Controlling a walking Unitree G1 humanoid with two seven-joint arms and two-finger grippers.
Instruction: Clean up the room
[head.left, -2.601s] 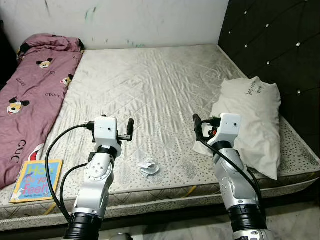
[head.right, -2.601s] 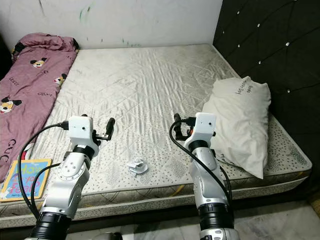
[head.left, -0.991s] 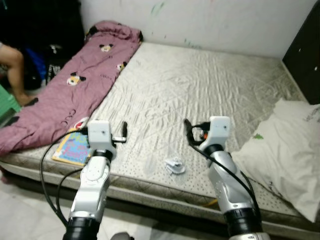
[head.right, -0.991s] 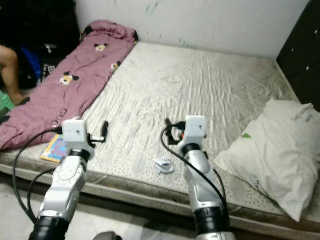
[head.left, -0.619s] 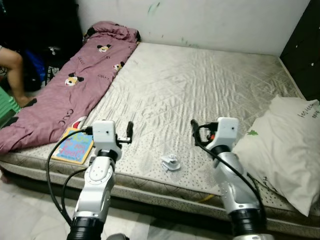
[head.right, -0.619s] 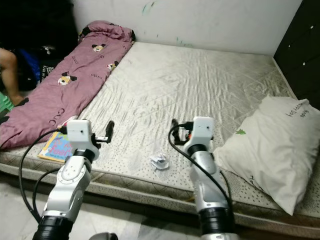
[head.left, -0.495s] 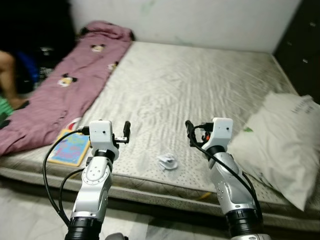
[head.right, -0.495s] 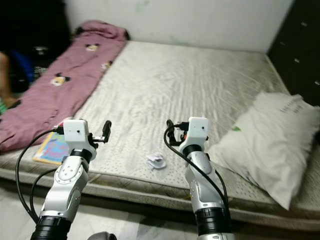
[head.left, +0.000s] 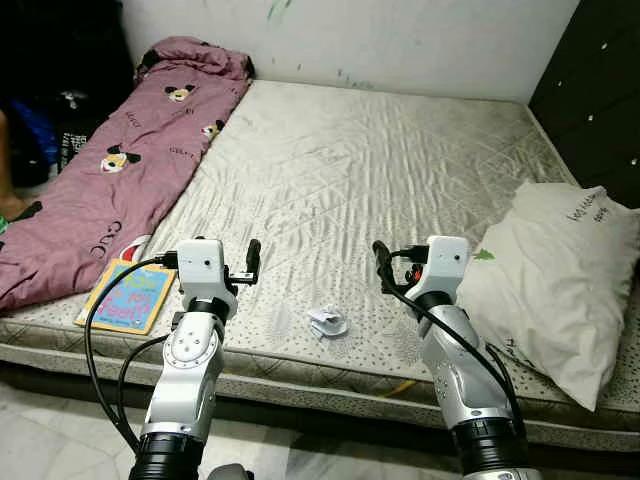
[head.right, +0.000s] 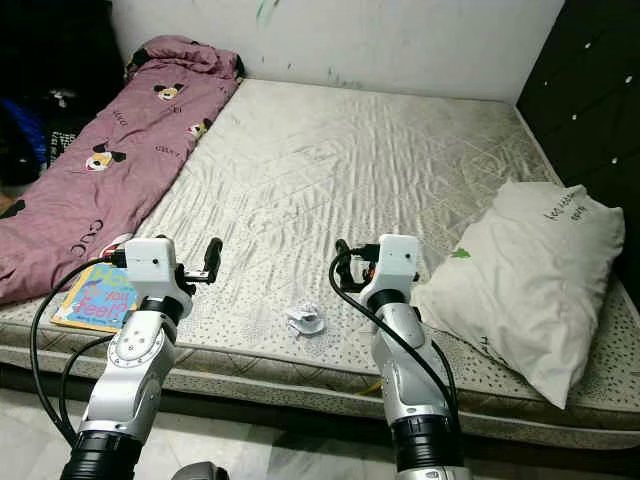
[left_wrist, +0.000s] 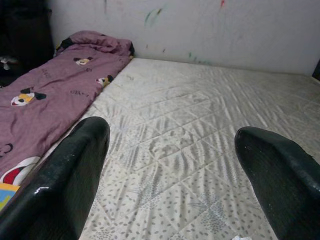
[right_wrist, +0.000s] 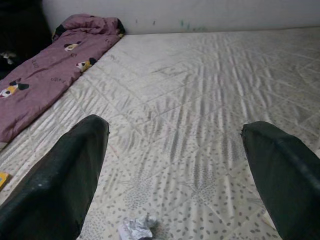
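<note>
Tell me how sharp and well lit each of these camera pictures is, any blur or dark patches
Left and right eye views: sharp and evenly lit, with the mattress quilting crisp and only the far left corner of the room falling into dark shadow. Left wrist view: softer overall, its black fingers looming large and blurry. Right wrist view: mattress fairly clear, fingers out of focus, the crumpled wrapper slightly soft.

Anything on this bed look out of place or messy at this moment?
Yes. A crumpled white paper scrap lies loose on the bare mattress near its front edge, between the two hands. A colourful book sits at the front left corner beside the rumpled purple blanket, and the pillow slumps toward the right edge.
</note>
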